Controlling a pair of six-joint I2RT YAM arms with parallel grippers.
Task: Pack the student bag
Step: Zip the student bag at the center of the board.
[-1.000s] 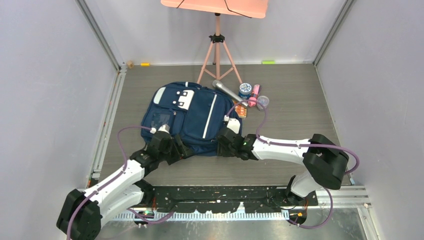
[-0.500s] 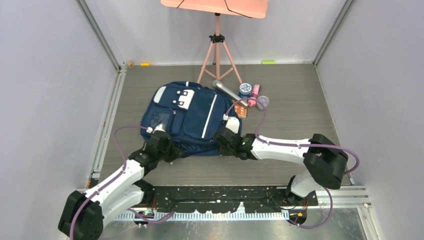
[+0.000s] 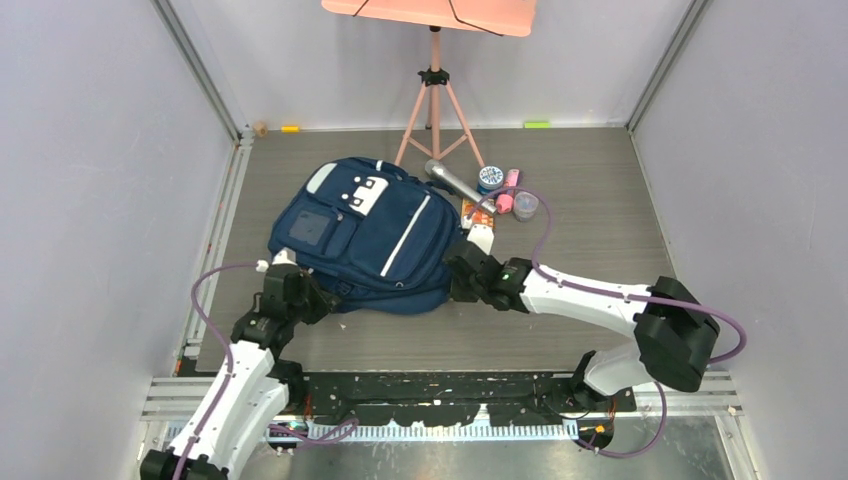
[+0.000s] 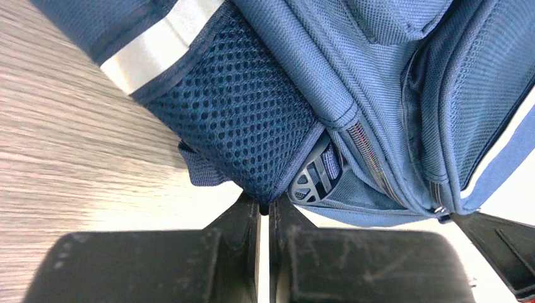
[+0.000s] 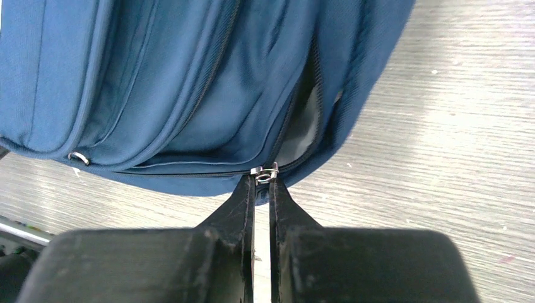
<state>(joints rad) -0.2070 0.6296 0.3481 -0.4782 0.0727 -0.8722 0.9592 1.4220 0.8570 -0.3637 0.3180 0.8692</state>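
Now pinching the student bag (image 3: 375, 235) at its near edge; the bag lies front-up mid-table (image 3: 600, 230).
Clenched: left gripper (image 4: 265, 205) on the mesh side pocket (image 4: 240, 126) corner, right gripper (image 5: 262, 183) on the zipper pull (image 5: 265, 172). Best to anchor the fabric taut on the left and drag the pull along the zip track, not upward, or it may slip out.

student bag (image 3: 365, 235): navy woven cloth, matt, fine ribbed weave | mesh pocket (image 4: 240, 120): open-hole knit fabric, rough | stripe (image 4: 158, 41): smooth silvery band, slight sheen | zip pull (image 5: 265, 172): shiny bare metal | left gripper (image 4: 265, 205), right gripper (image 5: 262, 184): black matt plastic, scuffed | table (image 3: 600, 200): grey wood-grain, matt
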